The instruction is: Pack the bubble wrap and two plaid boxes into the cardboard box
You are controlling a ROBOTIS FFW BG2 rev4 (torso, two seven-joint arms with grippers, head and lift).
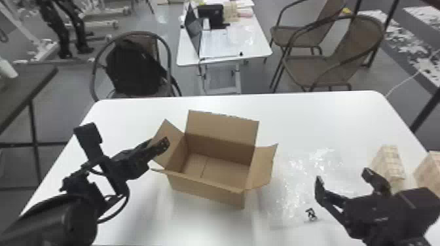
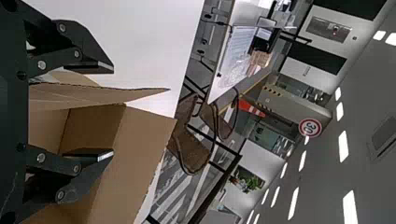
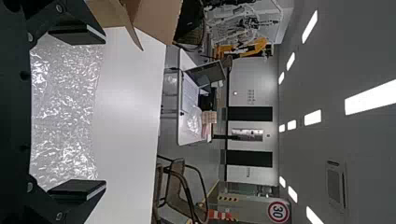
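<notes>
Left tool (image 1: 164, 144): fingers spread, at the left flap (image 1: 173, 131) of one open, empty cardboard box (image 1: 209, 193) on the white surface (image 1: 327, 114). Just right of that box, one sheet of bubble wrap (image 1: 291, 183) lies flat, with one small black mark (image 1: 311, 214), too blurred to read, near its front edge. Right tool (image 1: 343, 178): fingers spread above the wrap, pinching nothing. Farthest right, two plaid boxes (image 1: 389, 160) stand apart on the surface, the second cut off by the head view's edge.
</notes>
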